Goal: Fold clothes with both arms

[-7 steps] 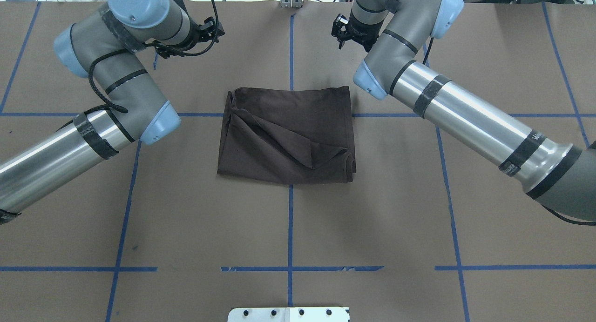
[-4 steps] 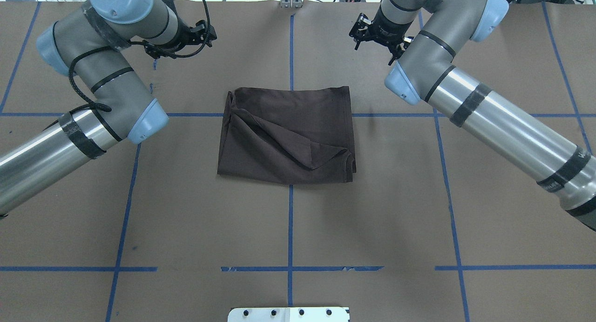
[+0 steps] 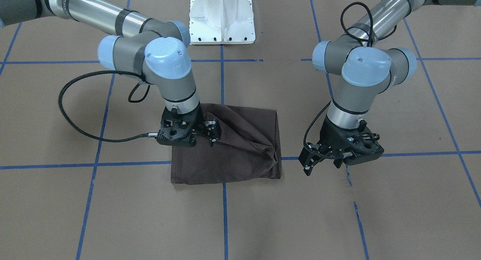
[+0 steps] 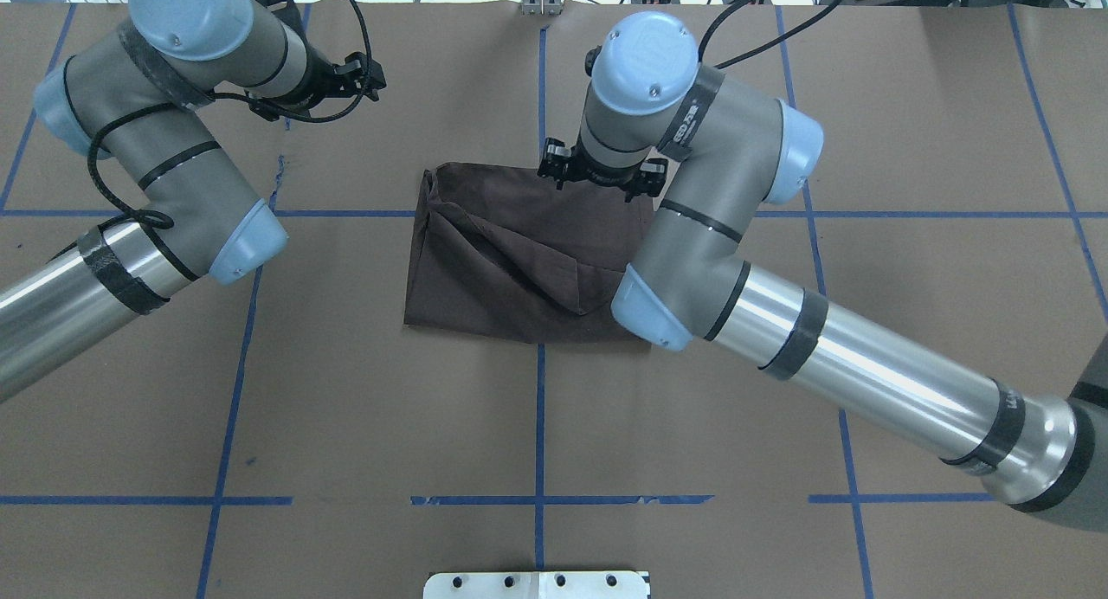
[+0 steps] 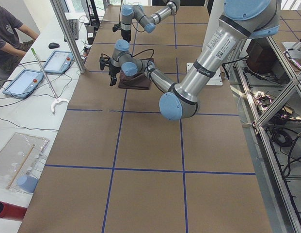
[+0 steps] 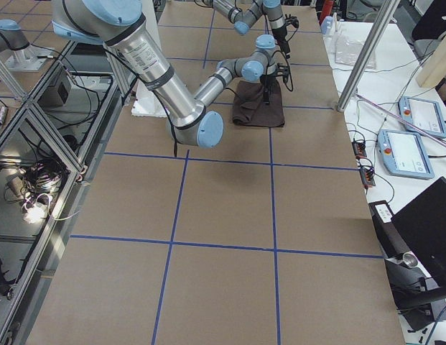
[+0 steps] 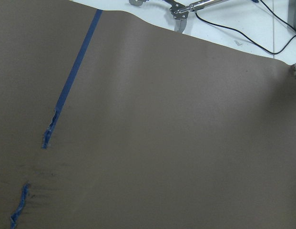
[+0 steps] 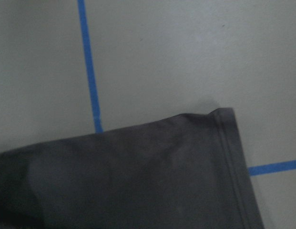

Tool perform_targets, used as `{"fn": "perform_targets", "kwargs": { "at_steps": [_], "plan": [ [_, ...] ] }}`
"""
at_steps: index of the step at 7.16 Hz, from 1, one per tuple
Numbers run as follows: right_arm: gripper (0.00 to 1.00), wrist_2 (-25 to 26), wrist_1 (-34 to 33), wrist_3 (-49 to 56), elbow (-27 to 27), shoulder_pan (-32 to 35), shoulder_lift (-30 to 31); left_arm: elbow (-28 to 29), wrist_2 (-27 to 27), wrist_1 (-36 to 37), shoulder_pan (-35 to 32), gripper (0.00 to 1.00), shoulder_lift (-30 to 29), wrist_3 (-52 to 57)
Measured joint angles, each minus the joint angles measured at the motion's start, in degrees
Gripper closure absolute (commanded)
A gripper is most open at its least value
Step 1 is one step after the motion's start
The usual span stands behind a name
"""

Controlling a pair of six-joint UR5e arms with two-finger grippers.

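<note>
Hovering right end effector (image 3: 211,134) covers T-shirt (image 3: 240,149) edge; left end effector (image 3: 312,164) nears blue tape (image 3: 291,158); both are open.

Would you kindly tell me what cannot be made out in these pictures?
- T-shirt's near right corner: in the overhead view, hidden under the right arm.
- Fold details: in the side views, too small.

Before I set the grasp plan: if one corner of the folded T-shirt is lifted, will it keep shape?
Probably not: the T-shirt lies in soft creases with a loose diagonal flap, so it would likely drape and unfold. Pushed, such thin-looking fabric would probably bunch, not slide.
</note>
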State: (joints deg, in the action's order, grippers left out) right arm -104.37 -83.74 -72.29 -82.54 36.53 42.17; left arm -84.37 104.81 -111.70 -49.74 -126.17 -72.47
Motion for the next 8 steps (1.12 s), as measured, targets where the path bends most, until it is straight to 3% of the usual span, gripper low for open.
{"fn": "perform_targets", "kwargs": {
  "at_steps": [3, 8],
  "plan": [
    [0.48, 6.46, -4.24, 4.56, -0.64, -6.35, -1.12, -0.13, -0.03, -0.11, 0.0, 0.0, 0.4, 0.03],
    [0.52, 8.9, -5.43, 5.21, -0.82, -10.36, 0.63, -0.18, 0.04, -0.17, 0.0, 0.0, 0.46, -0.05]
  ]
}}
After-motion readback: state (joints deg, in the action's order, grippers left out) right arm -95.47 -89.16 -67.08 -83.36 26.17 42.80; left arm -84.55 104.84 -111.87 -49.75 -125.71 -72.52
